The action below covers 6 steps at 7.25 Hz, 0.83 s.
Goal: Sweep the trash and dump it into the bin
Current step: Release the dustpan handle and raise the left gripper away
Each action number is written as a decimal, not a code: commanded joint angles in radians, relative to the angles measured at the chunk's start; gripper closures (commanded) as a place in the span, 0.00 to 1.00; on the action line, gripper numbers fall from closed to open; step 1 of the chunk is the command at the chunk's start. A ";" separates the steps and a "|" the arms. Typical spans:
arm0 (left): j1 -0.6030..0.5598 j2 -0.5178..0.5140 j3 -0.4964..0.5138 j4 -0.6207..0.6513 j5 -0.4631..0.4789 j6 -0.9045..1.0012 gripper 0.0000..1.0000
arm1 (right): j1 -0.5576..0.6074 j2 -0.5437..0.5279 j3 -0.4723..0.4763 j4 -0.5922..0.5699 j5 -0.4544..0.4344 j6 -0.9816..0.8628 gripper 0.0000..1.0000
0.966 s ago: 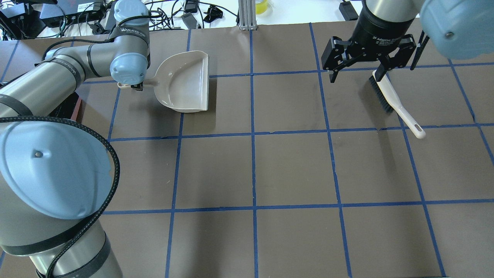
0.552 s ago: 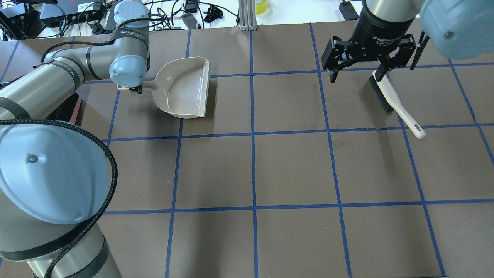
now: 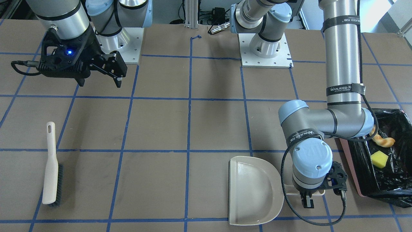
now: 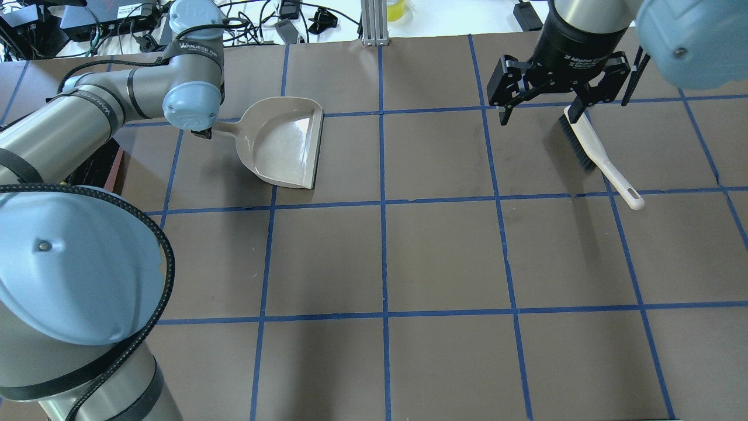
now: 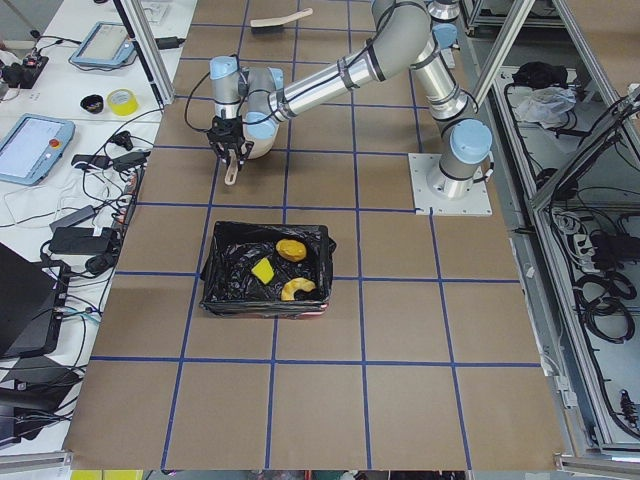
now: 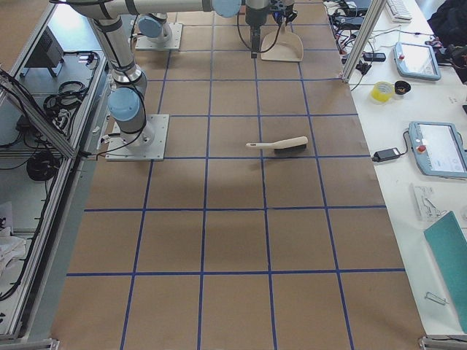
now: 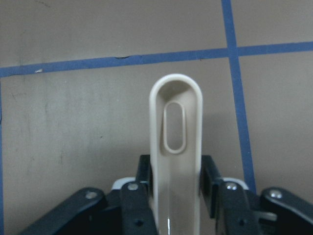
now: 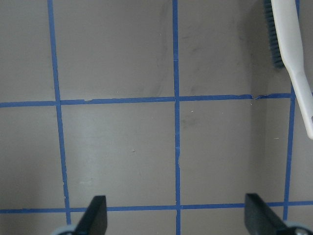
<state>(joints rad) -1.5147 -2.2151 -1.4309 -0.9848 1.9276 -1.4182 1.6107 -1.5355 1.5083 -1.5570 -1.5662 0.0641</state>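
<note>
The trash lies inside the bin (image 5: 262,308): a golden-brown lump (image 5: 291,249), a curved peel piece (image 5: 297,290) (image 3: 381,140) and a yellow sponge block (image 5: 262,270) (image 3: 379,159). The bin (image 3: 349,167) is pink with a black bag liner and stands at the table's left end. My left gripper (image 4: 204,133) (image 7: 176,186) is opening around the handle of the beige dustpan (image 4: 283,143) (image 3: 254,190), whose pan holds nothing. My right gripper (image 4: 540,111) (image 3: 99,80) hangs open over the table with nothing in it.
A white hand brush (image 4: 590,149) (image 3: 51,167) with dark bristles lies flat on the table, partly under the right gripper. Cables and electronics (image 4: 117,17) line the far edge. The brown mat (image 4: 444,257) has a blue tape grid.
In the left gripper the dustpan has shifted a little toward the robot and to the right, changing its tilt. The right arm and the brush have not moved.
</note>
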 commanded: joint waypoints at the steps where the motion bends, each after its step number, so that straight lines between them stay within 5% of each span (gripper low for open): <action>1: 0.001 0.008 0.004 0.003 -0.004 -0.001 0.48 | 0.000 0.000 0.000 0.000 -0.002 -0.012 0.00; 3: -0.016 0.084 0.003 -0.055 -0.012 0.063 0.47 | 0.000 0.000 0.000 -0.002 -0.002 -0.027 0.00; 5: -0.006 0.220 0.007 -0.095 -0.072 0.546 0.34 | 0.000 0.000 0.000 0.000 -0.002 -0.024 0.00; 6: -0.007 0.288 -0.011 -0.119 -0.087 0.630 0.03 | 0.000 0.000 0.000 0.000 -0.002 -0.024 0.00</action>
<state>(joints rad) -1.5235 -2.0077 -1.4301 -1.0794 1.8689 -0.9457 1.6107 -1.5356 1.5079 -1.5572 -1.5677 0.0394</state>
